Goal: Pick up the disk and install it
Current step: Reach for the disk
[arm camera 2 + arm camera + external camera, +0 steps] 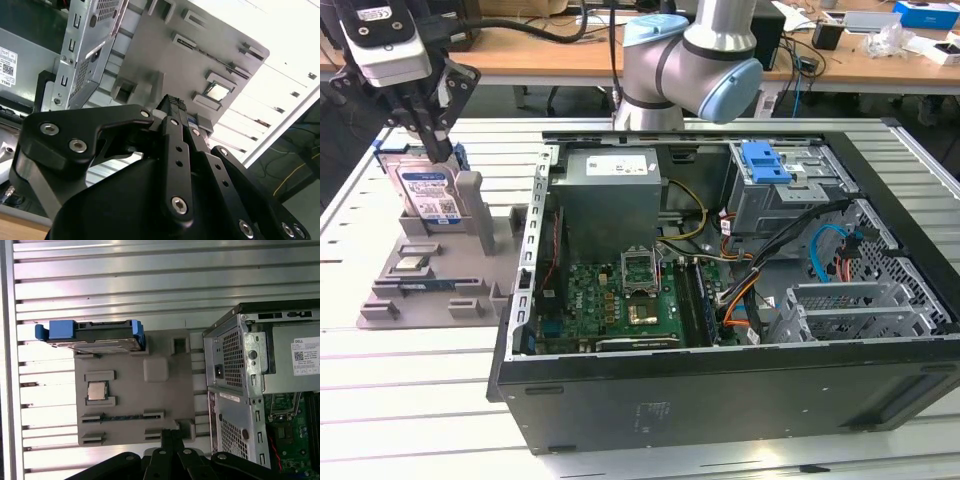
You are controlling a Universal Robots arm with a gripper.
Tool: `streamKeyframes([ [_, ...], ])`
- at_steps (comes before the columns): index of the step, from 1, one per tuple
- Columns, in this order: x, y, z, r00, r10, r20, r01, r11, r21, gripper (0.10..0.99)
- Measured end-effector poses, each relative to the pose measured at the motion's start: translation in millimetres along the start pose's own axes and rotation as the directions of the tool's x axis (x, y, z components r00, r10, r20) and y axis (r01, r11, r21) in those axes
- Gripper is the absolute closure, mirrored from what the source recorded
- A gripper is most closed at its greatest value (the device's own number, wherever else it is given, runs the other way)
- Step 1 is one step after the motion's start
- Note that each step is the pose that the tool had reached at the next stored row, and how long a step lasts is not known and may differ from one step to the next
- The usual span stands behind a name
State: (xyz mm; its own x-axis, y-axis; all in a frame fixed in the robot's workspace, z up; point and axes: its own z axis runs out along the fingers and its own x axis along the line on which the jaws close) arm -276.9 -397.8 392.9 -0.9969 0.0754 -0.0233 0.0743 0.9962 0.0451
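The disk [428, 190] stands on edge in a slot at the back of the grey fixture [430, 285], silver with a white-and-blue label and a blue bracket. In the first wrist view the disk [92, 337] is seen from above, at the fixture's [160, 400] far end. My gripper [438, 150] hangs over the fixture at the exterior view's left, shut with nothing in it. Its fingers [172, 437] are pressed together, well apart from the disk. The second wrist view has the closed fingertips [175, 103] above the fixture [165, 45].
The open computer case [720, 390] lies to the exterior view's right of the fixture. Inside are its motherboard [620, 300] and a grey drive cage [790, 190] topped by a blue clip [765, 160]. A processor chip [97, 390] and a memory stick [122, 416] rest on the fixture.
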Motion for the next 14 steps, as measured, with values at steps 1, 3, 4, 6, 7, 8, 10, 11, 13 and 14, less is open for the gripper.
streamKeyframes([
  [1, 1.7, -0.1, -0.1, 1.0000, 0.000, -0.0001, 0.000, 1.0000, 0.000, 0.980],
  [3, 4.8, -0.3, -0.1, 1.0000, 0.000, 0.0000, 0.000, 1.0000, 0.000, 0.980],
  [4, 6.6, -0.5, -0.1, 1.0000, 0.000, -0.0001, 0.000, 1.0000, 0.000, 0.980],
  [6, 10.1, -0.7, -0.1, 1.0000, 0.000, 0.0000, 0.000, 1.0000, 0.000, 0.980],
  [7, 11.6, -0.8, -0.2, 1.0000, 0.000, 0.0000, 0.000, 1.0000, 0.000, 0.980],
  [8, 12.5, -0.9, -0.2, 1.0000, 0.000, -0.0001, 0.000, 1.0000, 0.000, 0.980],
  [10, 14.5, -1.0, -0.2, 1.0000, 0.000, 0.0000, 0.000, 1.0000, 0.000, 0.980],
  [11, 15.4, -1.1, -0.2, 1.0000, 0.000, 0.0000, 0.000, 1.0000, 0.000, 0.980],
  [13, 17.6, -1.3, -0.3, 1.0000, 0.000, 0.0000, 0.000, 1.0000, 0.000, 0.980],
  [14, 20.2, -1.5, -0.3, 1.0000, 0.000, 0.0000, 0.000, 1.0000, 0.000, 0.980],
])
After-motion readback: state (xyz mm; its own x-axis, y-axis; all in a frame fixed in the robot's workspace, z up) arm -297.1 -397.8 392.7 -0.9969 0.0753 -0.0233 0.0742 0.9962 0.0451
